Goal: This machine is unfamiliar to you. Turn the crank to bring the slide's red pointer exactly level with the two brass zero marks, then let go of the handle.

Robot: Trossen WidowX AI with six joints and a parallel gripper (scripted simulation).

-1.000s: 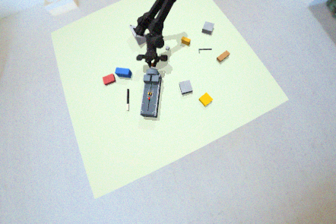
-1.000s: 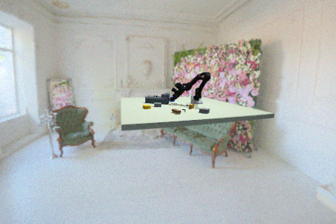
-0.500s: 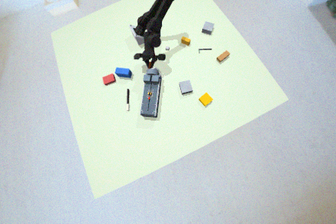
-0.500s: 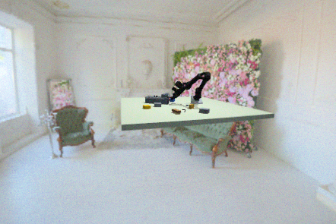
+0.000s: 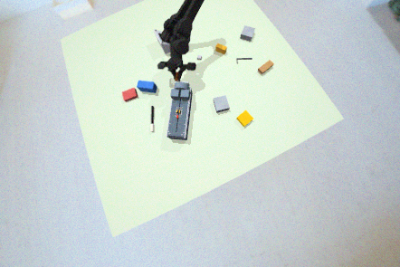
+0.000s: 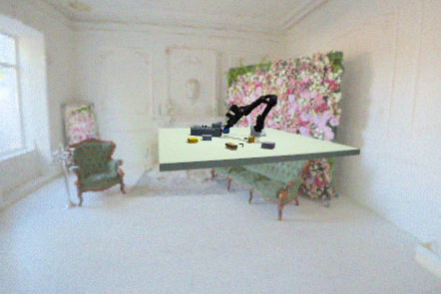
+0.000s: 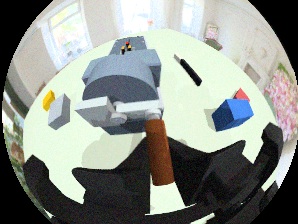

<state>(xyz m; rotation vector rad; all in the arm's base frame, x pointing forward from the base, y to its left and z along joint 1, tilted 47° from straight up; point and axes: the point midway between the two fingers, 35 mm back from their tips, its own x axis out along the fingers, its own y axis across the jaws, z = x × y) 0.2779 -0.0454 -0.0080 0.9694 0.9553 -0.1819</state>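
Observation:
The grey machine stands on the table with its crank end toward the arm. Its crank arm is light grey, with a brown handle. My gripper is shut on the handle; in the wrist view the handle stands between both black fingers. The red pointer sits on the slide a little past the two brass zero marks, on the side away from the crank. It is not level with them. The exact gap is too small to tell.
A blue block and a red block lie on one side, with a black and white pen-like stick. A grey block and a yellow tile lie on the other.

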